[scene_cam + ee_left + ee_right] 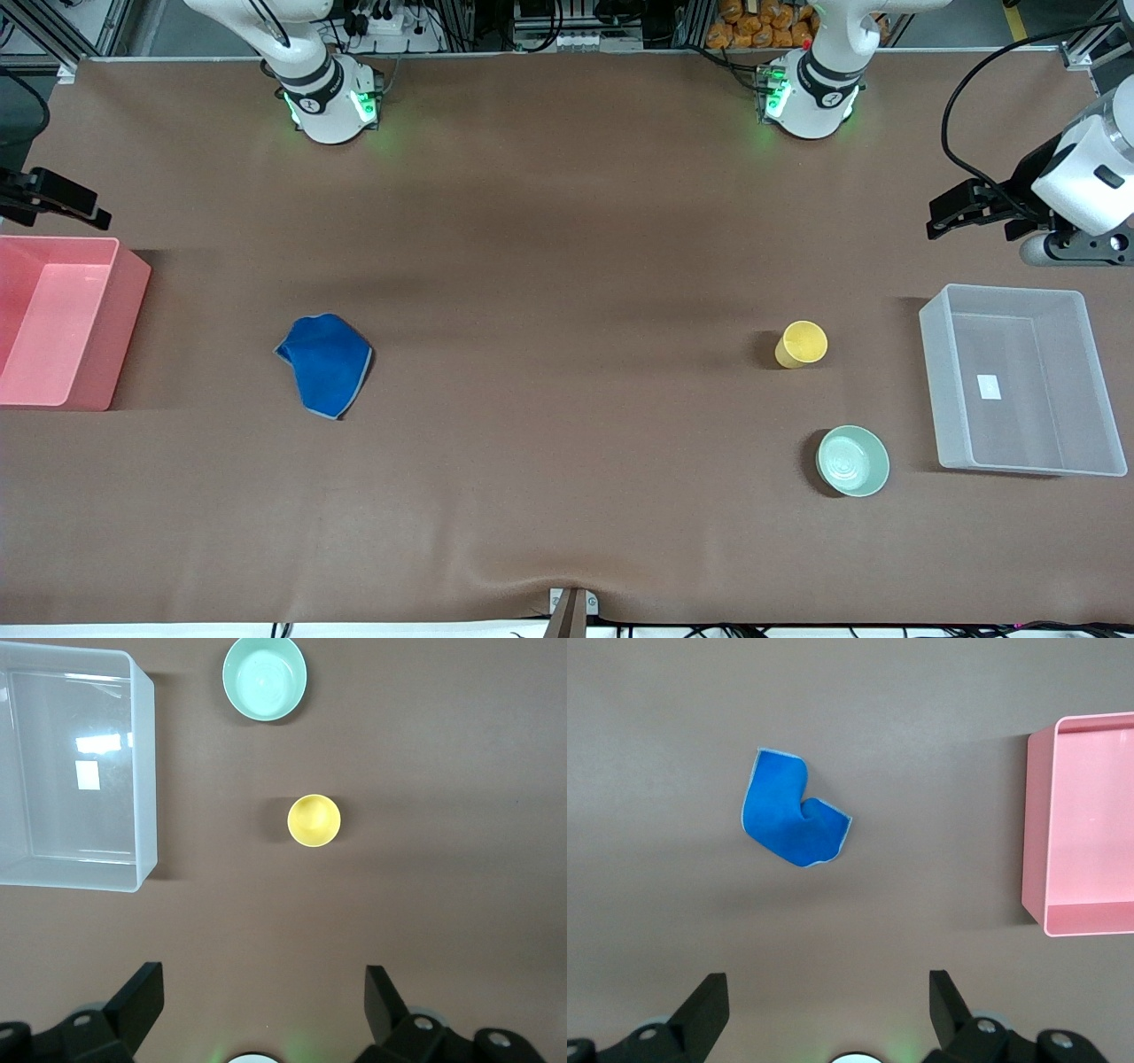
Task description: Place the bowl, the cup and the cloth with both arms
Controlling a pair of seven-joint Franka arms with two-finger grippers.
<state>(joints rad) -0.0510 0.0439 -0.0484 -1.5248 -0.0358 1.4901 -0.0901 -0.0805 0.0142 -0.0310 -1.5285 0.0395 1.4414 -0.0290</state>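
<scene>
The mint green bowl (852, 460) stands on the brown table near the left arm's end, nearer the front camera than the yellow cup (802, 344), which stands upright. Both show in the left wrist view: the bowl (264, 679) and the cup (314, 819). The blue cloth (326, 363) lies crumpled toward the right arm's end and shows in the right wrist view (793, 819). My left gripper (935, 220) hangs open and empty high over the table's edge at the left arm's end (264, 992). My right gripper (93, 209) hangs open and empty above the pink bin's end (828, 992).
A clear plastic bin (932, 354) stands beside the bowl and cup at the left arm's end, also in the left wrist view (146, 771). A pink bin (120, 301) stands at the right arm's end, also in the right wrist view (1036, 824). Bare table lies between cloth and cup.
</scene>
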